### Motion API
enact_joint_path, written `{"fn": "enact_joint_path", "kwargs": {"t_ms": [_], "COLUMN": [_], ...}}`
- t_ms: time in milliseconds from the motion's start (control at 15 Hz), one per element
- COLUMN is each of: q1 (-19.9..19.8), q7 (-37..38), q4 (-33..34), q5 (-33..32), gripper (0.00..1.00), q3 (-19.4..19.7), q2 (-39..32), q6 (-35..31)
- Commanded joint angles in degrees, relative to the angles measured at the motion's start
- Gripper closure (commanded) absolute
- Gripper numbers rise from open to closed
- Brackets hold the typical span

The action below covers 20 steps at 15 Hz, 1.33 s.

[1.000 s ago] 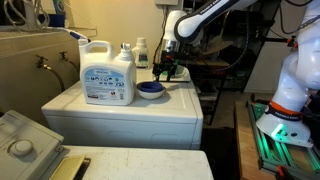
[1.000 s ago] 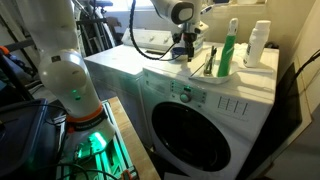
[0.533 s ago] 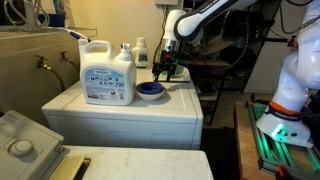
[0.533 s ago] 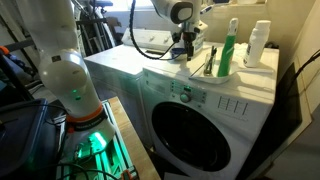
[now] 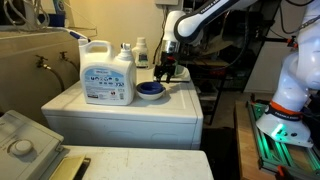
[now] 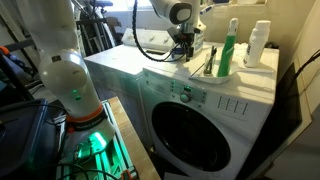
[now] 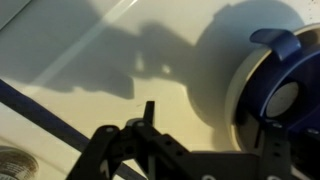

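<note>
My gripper (image 5: 167,72) hangs just above the white washer top (image 5: 120,112), at the right side of a blue bowl (image 5: 150,90). It also shows in an exterior view (image 6: 187,52). In the wrist view the gripper (image 7: 205,140) is open and empty. One fingertip (image 7: 148,112) is over the bare top, and the other is at the blue bowl's (image 7: 275,85) rim. I cannot tell whether it touches the bowl.
A large white detergent jug (image 5: 108,75) stands left of the bowl, with small bottles (image 5: 141,52) behind. A green bottle (image 6: 228,50) and a white bottle (image 6: 258,45) stand at the washer's back. The round washer door (image 6: 185,125) faces front.
</note>
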<state>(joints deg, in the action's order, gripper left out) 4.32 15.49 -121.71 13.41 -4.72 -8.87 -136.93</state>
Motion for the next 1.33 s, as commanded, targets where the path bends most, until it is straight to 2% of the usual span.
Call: {"fn": "enact_joint_path", "kwargs": {"t_ms": [0,133,200,333,400,467,533,667,800,1000,1267], "q1": [0.0,0.1,0.2,0.3,0.4,0.5,0.6,0.8,0.9,0.7,-1.1], "q7": [-4.6,-5.2,-5.4,-4.1,-3.7,-2.8,-1.9,0.6,2.6,3.6,-2.0], "q4": [-1.0,-1.0,-0.9,-0.5,-0.5,-0.5,-0.5,-0.7,-0.9,-1.1,-1.2], "q5": [2.2,4.2,5.2,7.0,7.6,8.0,8.2,7.6,7.0,6.6,10.0], "gripper": [0.32,0.36,0.45,0.44,0.55,0.58,0.72,0.9,1.0,0.98,0.98], "q3": [-0.7,-1.3,-1.6,-1.8,-1.9,-1.8,-1.6,-1.2,-1.0,-0.7,-0.7], "q2": [0.0,-0.4,-0.5,-0.8,-0.8,-0.8,-0.9,-0.8,-0.7,-0.2,2.1], "q6": [0.2,-0.3,-0.3,-0.3,-0.5,-0.8,-1.0,-2.2,-3.2,-3.1,0.7]}}
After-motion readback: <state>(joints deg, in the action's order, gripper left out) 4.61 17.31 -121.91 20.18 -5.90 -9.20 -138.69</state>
